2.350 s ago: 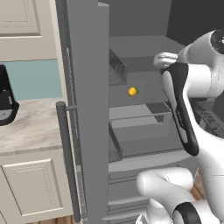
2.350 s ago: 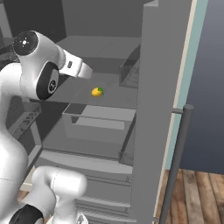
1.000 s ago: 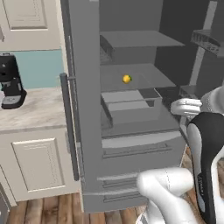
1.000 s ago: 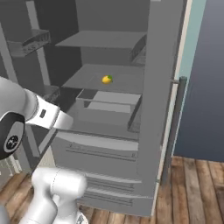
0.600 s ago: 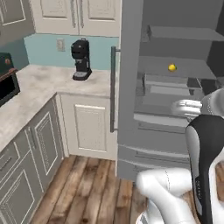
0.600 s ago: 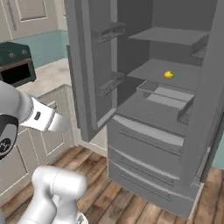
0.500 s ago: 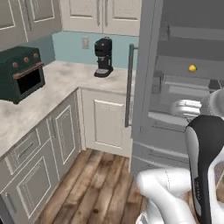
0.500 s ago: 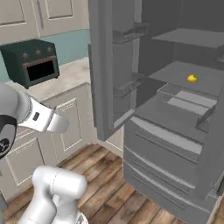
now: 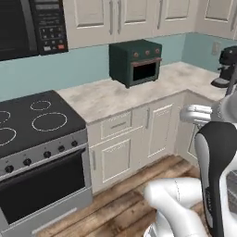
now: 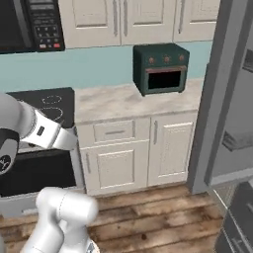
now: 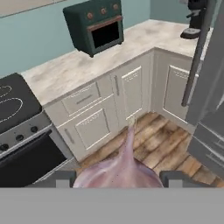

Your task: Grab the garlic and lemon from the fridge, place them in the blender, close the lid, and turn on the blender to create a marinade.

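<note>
In the hand view my gripper (image 11: pixel 119 177) is shut on the garlic (image 11: pixel 119 167), a pale pinkish bulb whose pointed tip sticks up between the two dark fingertips (image 11: pixel 64 177). My white hand (image 9: pixel 194 114) hangs at the right of the left base view, over the wooden floor in front of the cupboards. The fridge (image 10: pixel 220 99) stands at the right with its grey door swung open and a shelf (image 10: pixel 238 140) showing inside. Its long bar handle (image 11: pixel 197 52) runs down the right of the hand view. The lemon, the blender and the lid are out of view.
A dark green toaster oven (image 9: pixel 136 62) sits on the marble counter (image 9: pixel 111 97). A black stove (image 9: pixel 32 125) with its oven stands at the left under a microwave (image 9: pixel 32 25). A black coffee machine (image 9: pixel 227 65) stands on the counter near the fridge. Cream cupboards line the wall.
The base has swung left, so the whole picture has shifted: the fridge interior and lemon have slid off to the right, and the toaster oven, stove and microwave have come into view.
</note>
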